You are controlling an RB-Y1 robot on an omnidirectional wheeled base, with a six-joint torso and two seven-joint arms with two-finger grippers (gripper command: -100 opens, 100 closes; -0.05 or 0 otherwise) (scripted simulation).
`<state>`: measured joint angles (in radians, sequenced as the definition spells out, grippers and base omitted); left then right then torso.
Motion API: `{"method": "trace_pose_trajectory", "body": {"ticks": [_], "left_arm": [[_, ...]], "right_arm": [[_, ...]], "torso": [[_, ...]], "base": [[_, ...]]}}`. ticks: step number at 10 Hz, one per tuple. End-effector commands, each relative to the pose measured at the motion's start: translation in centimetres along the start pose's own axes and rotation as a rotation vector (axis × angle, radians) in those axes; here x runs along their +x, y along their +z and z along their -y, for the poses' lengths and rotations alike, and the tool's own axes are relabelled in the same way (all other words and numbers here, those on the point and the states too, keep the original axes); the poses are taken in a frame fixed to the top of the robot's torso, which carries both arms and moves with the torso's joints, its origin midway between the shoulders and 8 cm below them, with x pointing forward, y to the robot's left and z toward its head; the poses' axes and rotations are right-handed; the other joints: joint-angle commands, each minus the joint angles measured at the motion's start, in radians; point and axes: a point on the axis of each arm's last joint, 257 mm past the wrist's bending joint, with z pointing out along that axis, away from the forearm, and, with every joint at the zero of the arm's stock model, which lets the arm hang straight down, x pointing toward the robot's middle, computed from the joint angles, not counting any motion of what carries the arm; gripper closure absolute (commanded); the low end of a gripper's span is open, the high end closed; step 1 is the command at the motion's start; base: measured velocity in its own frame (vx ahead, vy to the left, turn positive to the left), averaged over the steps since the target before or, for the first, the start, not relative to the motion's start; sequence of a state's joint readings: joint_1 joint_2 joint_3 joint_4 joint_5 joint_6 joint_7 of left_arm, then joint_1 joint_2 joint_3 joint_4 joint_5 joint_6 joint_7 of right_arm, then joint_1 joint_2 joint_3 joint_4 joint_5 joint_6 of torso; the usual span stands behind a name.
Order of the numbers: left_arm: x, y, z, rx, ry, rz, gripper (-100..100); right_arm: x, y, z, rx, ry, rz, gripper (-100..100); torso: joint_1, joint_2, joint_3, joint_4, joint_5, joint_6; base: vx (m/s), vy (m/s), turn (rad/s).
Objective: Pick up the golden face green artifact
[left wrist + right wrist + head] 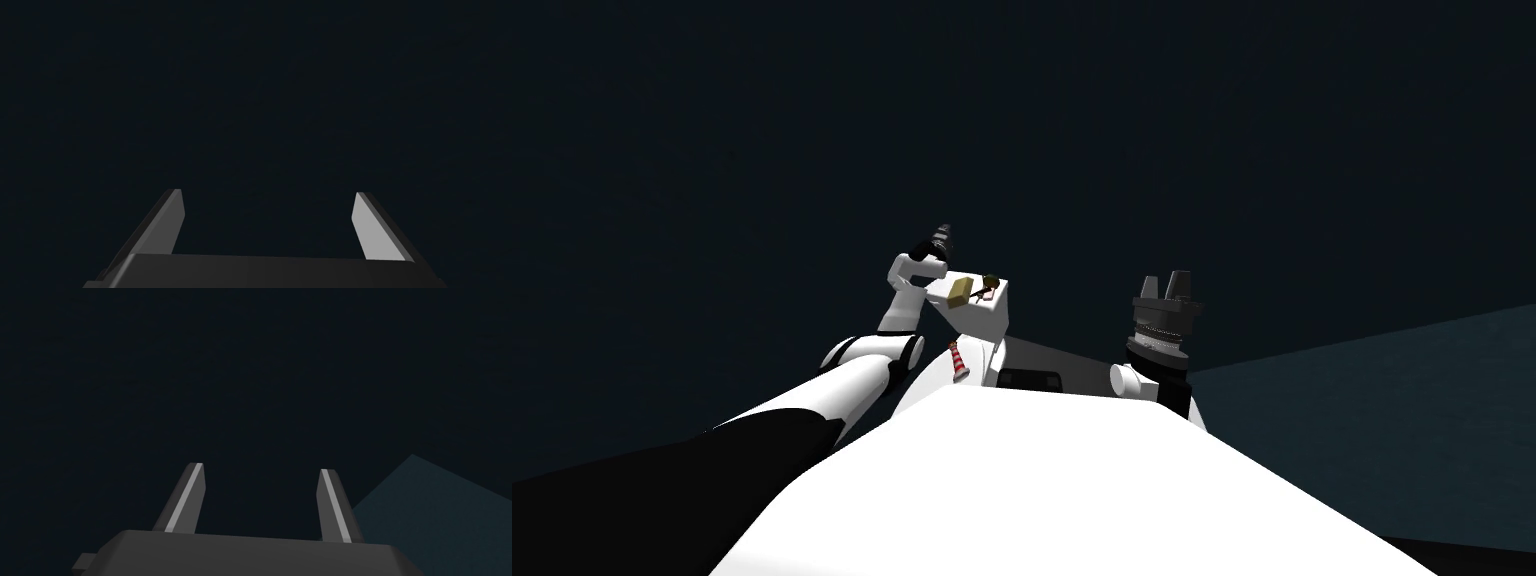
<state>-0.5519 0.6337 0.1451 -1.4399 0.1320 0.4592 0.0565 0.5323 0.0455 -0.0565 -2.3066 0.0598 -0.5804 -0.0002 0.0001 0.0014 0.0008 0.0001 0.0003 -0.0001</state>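
Left gripper (267,194), seen from its own wrist: the two fingers stand wide apart with nothing between them, facing a flat dark surface. Right gripper (260,468): fingers also apart, somewhat narrower, likewise empty. In the head view the left gripper (943,238) is raised just beside the left corner of a small white stand (984,318), pointing past it, while the right gripper (1172,284) hangs well apart on the other side. On the stand's top lie a tan block (959,290) and, just beside it, a small green and dark object (991,282), judged to be the artifact; its golden face is too small to tell. A red-and-white striped cone (955,362) stands nearer the robot. Progress: no grasp is made. Remaining, by judgement: aim the left fingers at the artifact, straddle it, close, and lift.
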Motion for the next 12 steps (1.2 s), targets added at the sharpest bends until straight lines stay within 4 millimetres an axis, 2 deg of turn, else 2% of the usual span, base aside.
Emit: {"method": "trace_pose_trajectory", "body": {"ticks": [1, 2, 3, 4, 5, 6, 7, 9, 10, 11, 12], "left_arm": [[-0.7, 0.5, -0.4, -0.043, -0.005, 0.011, -100], [-0.7, 0.5, -0.5, -0.047, -0.005, 0.012, -100], [-1.9, 1.4, -0.5, -0.086, -0.014, 0.029, -100], [-2.0, 1.4, -1.1, -0.110, -0.015, 0.030, -100], [-2.9, 2.0, -0.7, -0.136, -0.024, 0.043, -100], [-3.1, 2.1, -1.9, -0.175, -0.028, 0.047, -100], [-3.8, 2.4, -1.3, -0.197, -0.036, 0.055, -100], [-4.0, 2.5, -2.7, -0.242, -0.044, 0.060, -100], [-4.6, 2.9, -2.6, -0.281, -0.058, 0.067, -100], [-4.7, 2.8, -3.7, -0.311, -0.061, 0.070, -100], [-5.1, 3.1, -3.3, -0.338, -0.077, 0.074, -100]], "right_arm": [[0.0, 0.0, 0.0, 0.000, 0.000, 0.000, 0], [0.0, 0.0, 0.0, 0.000, 0.000, 0.000, 0], [0.0, 0.0, 0.0, 0.000, 0.000, 0.000, 0], [0.0, 0.0, 0.0, 0.000, 0.000, 0.000, 0], [0.0, 0.0, 0.0, 0.000, 0.000, 0.000, 0], [0.0, 0.0, 0.0, 0.000, 0.000, 0.000, 0], [0.0, 0.0, 0.0, 0.000, 0.000, 0.000, 0], [0.0, 0.0, 0.0, 0.000, 0.000, 0.000, 0], [0.0, 0.0, 0.0, 0.000, 0.000, 0.000, 0], [0.0, 0.0, 0.0, 0.000, 0.000, 0.000, 0], [0.0, 0.0, 0.0, 0.000, 0.000, 0.000, 0]], "torso": [[0.000, 0.000, 0.000, 0.000, 0.000, 0.000], [0.000, 0.000, 0.000, 0.000, 0.000, 0.000], [0.000, 0.000, 0.000, 0.000, 0.000, 0.000], [-0.001, 0.000, 0.000, 0.000, 0.000, 0.000], [0.000, 0.001, 0.000, 0.000, 0.000, 0.000], [-0.001, 0.001, 0.000, 0.000, 0.000, 0.000], [0.000, 0.001, 0.000, 0.000, 0.000, 0.000], [-0.001, 0.001, 0.001, 0.000, 0.000, 0.000], [-0.001, 0.000, 0.000, 0.000, 0.000, 0.000], [-0.001, 0.000, 0.000, 0.000, 0.000, 0.000], [-0.001, 0.000, 0.000, 0.000, 0.000, 0.000]], "base": [[-0.030, 0.010, -0.029], [-0.013, 0.003, -0.001], [-0.030, 0.006, -0.039], [-0.031, 0.006, -0.034], [-0.034, 0.004, -0.053], [-0.027, 0.007, -0.024], [-0.039, 0.001, -0.049], [-0.025, 0.001, -0.013], [-0.028, -0.004, -0.050], [-0.026, -0.003, -0.044], [-0.032, -0.012, -0.063]]}}
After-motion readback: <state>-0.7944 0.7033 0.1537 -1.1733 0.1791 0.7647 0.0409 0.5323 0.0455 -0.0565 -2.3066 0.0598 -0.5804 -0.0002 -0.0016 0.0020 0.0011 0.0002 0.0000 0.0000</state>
